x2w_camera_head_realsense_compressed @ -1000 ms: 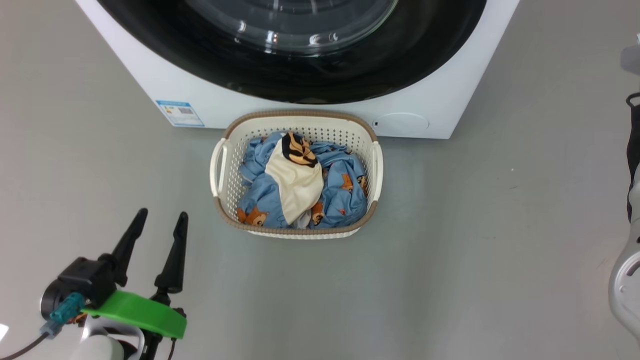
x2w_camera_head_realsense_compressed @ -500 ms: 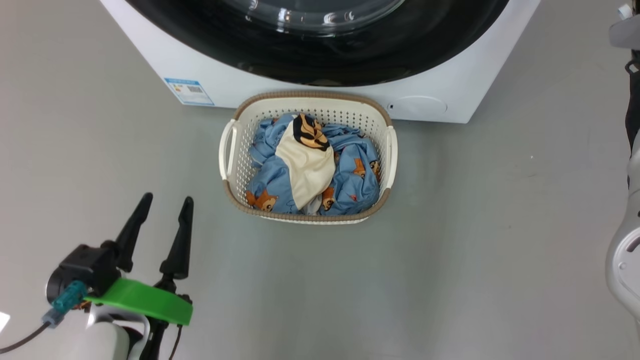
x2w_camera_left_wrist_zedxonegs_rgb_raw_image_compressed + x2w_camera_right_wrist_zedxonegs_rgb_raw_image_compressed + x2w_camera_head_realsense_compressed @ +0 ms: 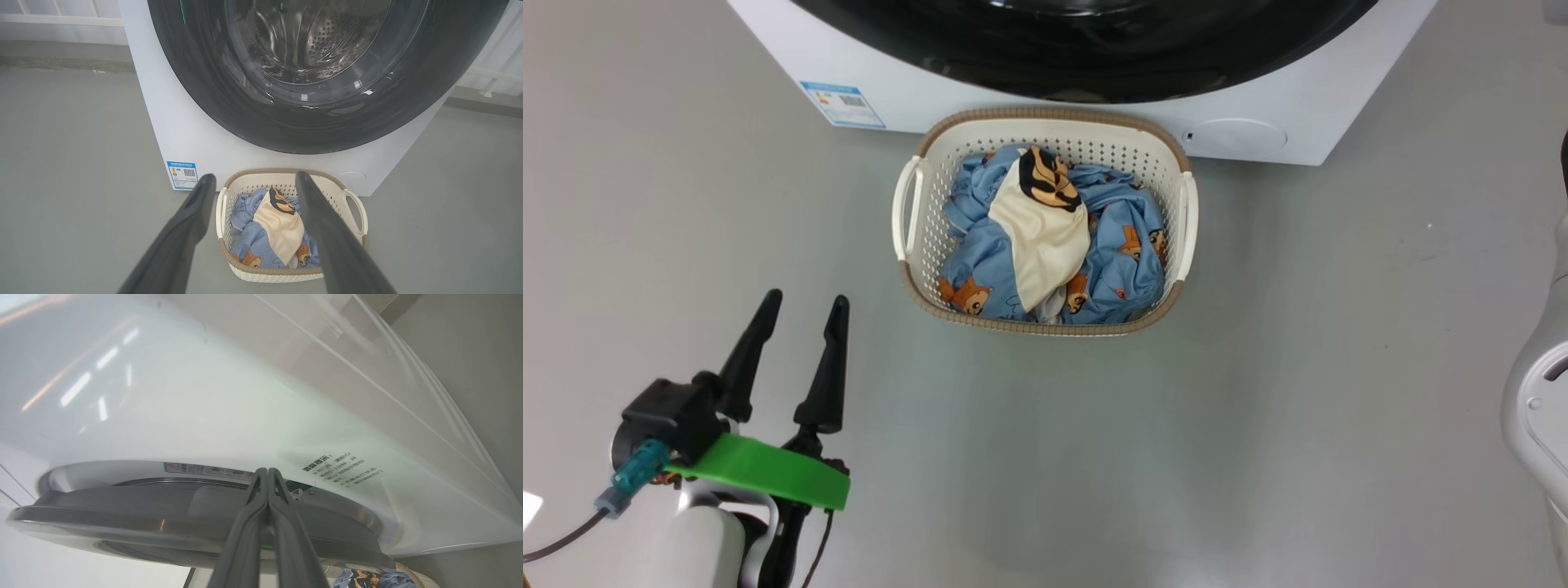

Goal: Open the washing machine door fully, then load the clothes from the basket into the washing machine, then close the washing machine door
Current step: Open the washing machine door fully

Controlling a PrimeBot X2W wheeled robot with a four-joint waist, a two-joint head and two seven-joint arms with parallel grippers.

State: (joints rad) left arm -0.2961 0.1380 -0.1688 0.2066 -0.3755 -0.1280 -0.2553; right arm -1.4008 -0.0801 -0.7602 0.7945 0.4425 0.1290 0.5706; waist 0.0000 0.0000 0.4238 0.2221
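Basket (image 3: 1045,328): on the grey floor (image 3: 1298,392), just near of the washing machine (image 3: 1307,122), below its door.
Clothes (image 3: 1131,273): heaped inside the basket, cream piece lying over the blue bear-print ones.
Door (image 3: 188,77): black rim stands slightly away from the white front; steel drum (image 3: 327,45) shows through the glass.
Left claw (image 3: 803,299): 2 fingers spread, empty, near-left of the basket, well apart from it.
Right claw (image 3: 267,473): fingers pressed together, holding nothing, tips at the door's edge.
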